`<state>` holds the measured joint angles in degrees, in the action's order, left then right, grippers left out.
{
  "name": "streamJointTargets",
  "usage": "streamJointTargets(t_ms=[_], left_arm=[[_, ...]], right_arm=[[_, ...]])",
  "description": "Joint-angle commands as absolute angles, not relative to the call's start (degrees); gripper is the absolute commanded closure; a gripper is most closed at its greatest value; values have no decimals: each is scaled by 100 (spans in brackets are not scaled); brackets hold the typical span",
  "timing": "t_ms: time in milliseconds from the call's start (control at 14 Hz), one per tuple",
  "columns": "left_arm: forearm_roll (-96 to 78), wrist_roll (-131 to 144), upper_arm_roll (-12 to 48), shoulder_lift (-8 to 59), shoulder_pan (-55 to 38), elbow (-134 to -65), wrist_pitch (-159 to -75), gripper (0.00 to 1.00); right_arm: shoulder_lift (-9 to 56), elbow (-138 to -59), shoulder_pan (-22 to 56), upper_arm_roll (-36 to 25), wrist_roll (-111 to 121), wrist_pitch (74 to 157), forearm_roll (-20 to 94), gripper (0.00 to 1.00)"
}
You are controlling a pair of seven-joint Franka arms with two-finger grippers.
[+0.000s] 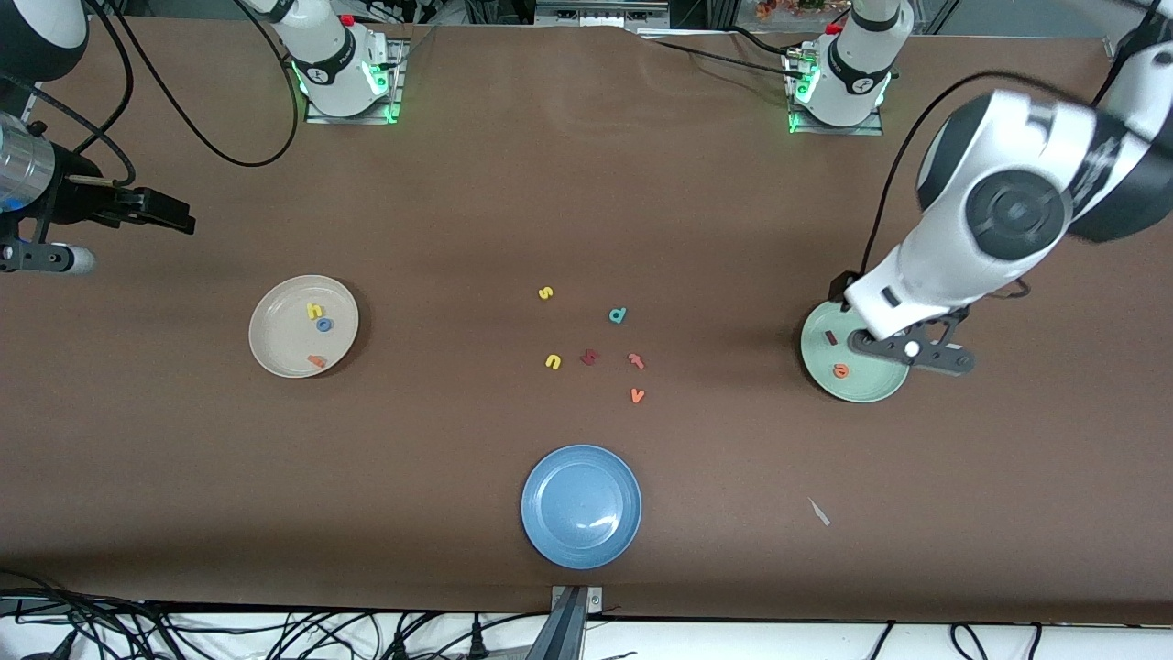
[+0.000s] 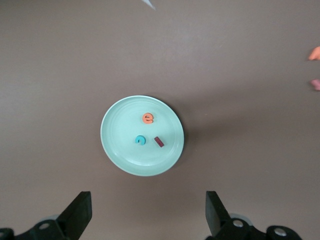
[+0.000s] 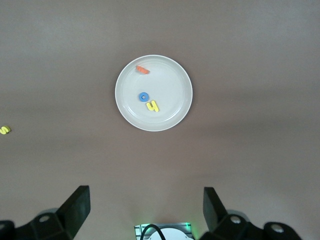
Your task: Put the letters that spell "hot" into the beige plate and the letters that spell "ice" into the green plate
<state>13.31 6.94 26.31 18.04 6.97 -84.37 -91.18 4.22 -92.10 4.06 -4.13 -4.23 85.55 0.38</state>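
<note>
The beige plate lies toward the right arm's end of the table and holds a yellow "h", a blue "o" and an orange "t". Toward the left arm's end, the green plate holds an orange "e", a teal "c" and a dark red "i". My left gripper hangs open and empty above the green plate's edge. In the front view the left hand hides part of that plate. High over the table by the beige plate, my right gripper is open and empty too.
Loose letters lie mid-table: yellow "s", teal "d", yellow "u", a dark red letter, a reddish "t", orange "v". A blue plate sits nearer the front camera. A small white scrap lies nearby.
</note>
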Motion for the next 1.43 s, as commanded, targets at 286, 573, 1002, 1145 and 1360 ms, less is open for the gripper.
streamJointTargets(t_ms=[286,573,1002,1145,1360], left_arm=[[422,-254,2040,783,870,-8270,-8544,0],[37,-624,582,422,-52,-8858,-8595,0],[-97,-335,308,-360,-255,-10143,-9590,0],[-140,-290,316,-308,-237,-9907,-9379,0],[-306,-290,316,-98,-194,-9835,-9167,0]], right_arm=[[492,-9044,439,-448,-457,8429,141,0],[501,-9044,439,-448,-448,8473,141,0],[519,-9044,439,-448,-448,8473,141,0],[519,-9044,439,-457,-448,8473,132,0],[519,-9044,439,-457,-448,8473,132,0]])
